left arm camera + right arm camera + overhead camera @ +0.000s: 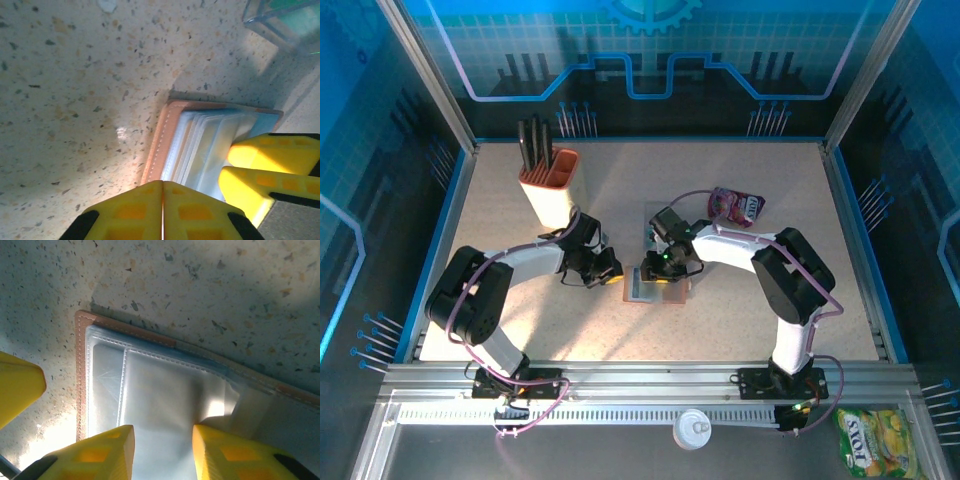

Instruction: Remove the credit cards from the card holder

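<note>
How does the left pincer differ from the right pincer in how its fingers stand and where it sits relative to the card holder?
The left pincer has its fingers pressed together, while the right pincer has its fingers standing apart. The left pincer is at the leather edge of the card holder; the right pincer is over its clear pockets. Both have yellow fingers and point at the open holder.

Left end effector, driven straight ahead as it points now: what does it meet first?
Most likely the card holder: its leather edge and clear sleeves lie just ahead of the shut left end effector. Height is unclear, so it might skim over.
</note>
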